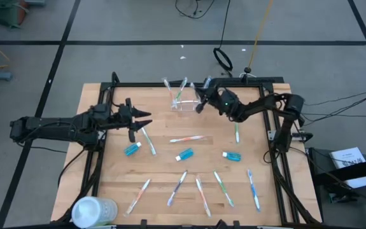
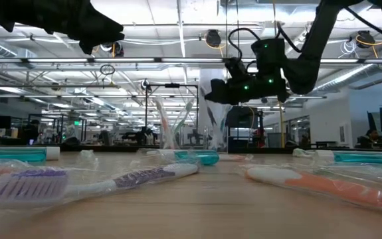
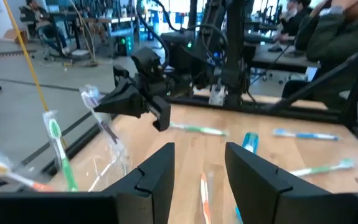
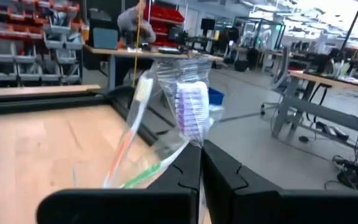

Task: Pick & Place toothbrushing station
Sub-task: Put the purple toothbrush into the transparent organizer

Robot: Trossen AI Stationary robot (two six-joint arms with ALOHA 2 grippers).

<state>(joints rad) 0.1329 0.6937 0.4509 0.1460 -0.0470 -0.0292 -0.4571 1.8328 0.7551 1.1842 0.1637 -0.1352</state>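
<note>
Tipping is your risk: the right pincer (image 1: 200, 105), clamped on a wrapped purple toothbrush (image 4: 190, 112), hangs at the clear cup (image 1: 184, 102) at the surface's far edge, which already holds brushes, and a sideways nudge could topple it. Your left pincer (image 1: 143, 119) hovers open and empty. The right wrist view shows the grip.

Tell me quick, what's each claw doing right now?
Left claw: open, empty, above the table's left side.
Right claw: shut on a wrapped purple-bristled toothbrush, at the clear cup.
</note>
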